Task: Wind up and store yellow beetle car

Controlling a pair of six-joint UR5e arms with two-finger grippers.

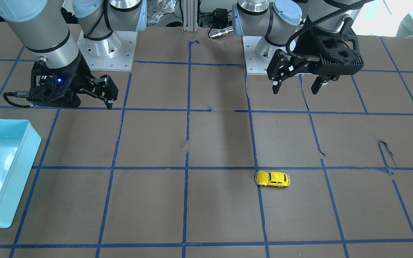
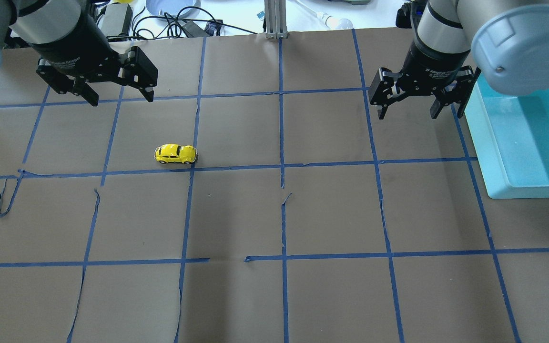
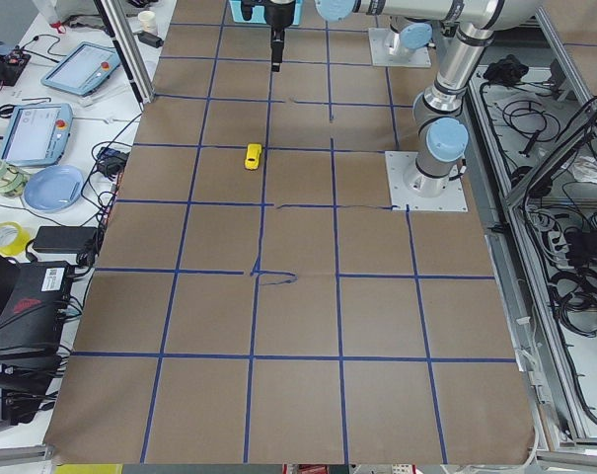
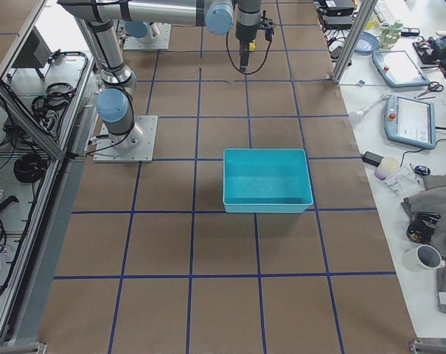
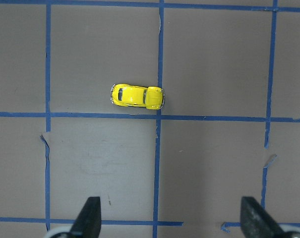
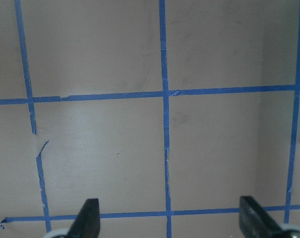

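The yellow beetle car [image 2: 175, 154] stands on its wheels on the brown table, beside a blue tape line. It also shows in the front view [image 1: 272, 178], the left side view [image 3: 253, 156] and the left wrist view [image 5: 138, 96]. My left gripper [image 2: 119, 97] is open and empty, held above the table behind the car; it also shows in the front view [image 1: 295, 89] and the left wrist view [image 5: 172, 220]. My right gripper [image 2: 408, 114] is open and empty, far from the car, next to the teal bin; it also shows in the front view [image 1: 108, 102] and the right wrist view [image 6: 169, 220].
A teal bin [image 2: 522, 190] sits at the table's right side, also in the front view [image 1: 9, 172] and the right side view [image 4: 267, 203]. Blue tape lines grid the brown paper, with a few torn spots [image 2: 3, 200]. Both arm bases stand at the robot's edge.
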